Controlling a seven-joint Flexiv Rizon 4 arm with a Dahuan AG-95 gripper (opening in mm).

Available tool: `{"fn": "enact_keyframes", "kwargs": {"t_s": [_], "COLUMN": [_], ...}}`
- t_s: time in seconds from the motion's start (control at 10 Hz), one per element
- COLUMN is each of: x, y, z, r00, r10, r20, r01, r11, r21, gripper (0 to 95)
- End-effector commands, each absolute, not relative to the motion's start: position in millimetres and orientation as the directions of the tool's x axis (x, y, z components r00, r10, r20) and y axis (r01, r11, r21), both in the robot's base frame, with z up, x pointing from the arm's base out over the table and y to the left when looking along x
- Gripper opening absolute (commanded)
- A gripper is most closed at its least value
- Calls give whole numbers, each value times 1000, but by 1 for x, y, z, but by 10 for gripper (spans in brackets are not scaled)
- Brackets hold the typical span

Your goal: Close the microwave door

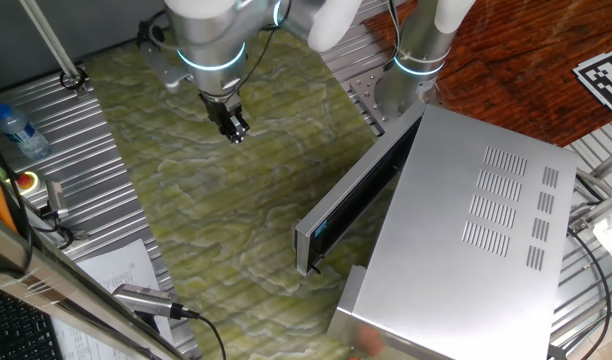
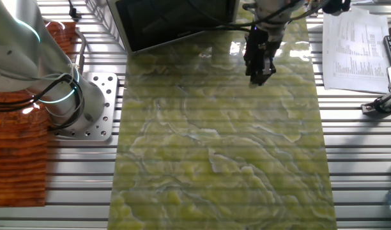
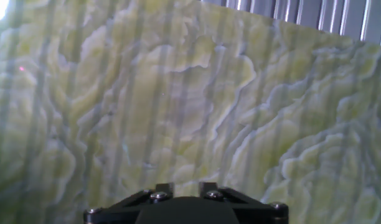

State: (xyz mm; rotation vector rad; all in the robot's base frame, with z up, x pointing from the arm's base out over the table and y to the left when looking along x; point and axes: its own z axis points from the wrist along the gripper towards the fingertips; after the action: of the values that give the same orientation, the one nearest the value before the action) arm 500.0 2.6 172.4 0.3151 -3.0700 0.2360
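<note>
Showing mat and ribbed table, hand view omits microwave door [image 1: 351, 195].

Two opposite high views share green mat [image 1: 216, 200]; hand view close, downward.

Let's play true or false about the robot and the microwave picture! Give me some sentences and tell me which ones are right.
1. The microwave door is shut tight. False: it stands open, swung out from the microwave.
2. The gripper is holding the door. False: it hangs over the green mat, apart from the door, holding nothing.
3. The microwave has vent slots in its top. True.
4. A water bottle lies on the ribbed table plates. True.
5. The mat is red. False: it is yellow-green with a marbled pattern.
</note>
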Motion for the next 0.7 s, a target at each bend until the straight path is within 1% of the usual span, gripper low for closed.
{"fn": "enact_keyframes", "kwargs": {"t_s": [0.1, 0.2, 0.3, 0.6, 0.7], "x": [502, 504, 505, 508, 508], "y": [7, 10, 12, 16, 18], "z": [177, 180, 182, 186, 186], "r00": [-974, -972, -972, -968, -967], "r10": [-225, -230, -232, -251, -253], "r20": [38, 39, 42, 22, 19], "r01": [-225, -229, -231, -246, -248], "r11": [974, 973, 972, 960, 957], "r21": [6, 33, 39, 137, 150], "gripper": [0, 0, 0, 0, 0]}}
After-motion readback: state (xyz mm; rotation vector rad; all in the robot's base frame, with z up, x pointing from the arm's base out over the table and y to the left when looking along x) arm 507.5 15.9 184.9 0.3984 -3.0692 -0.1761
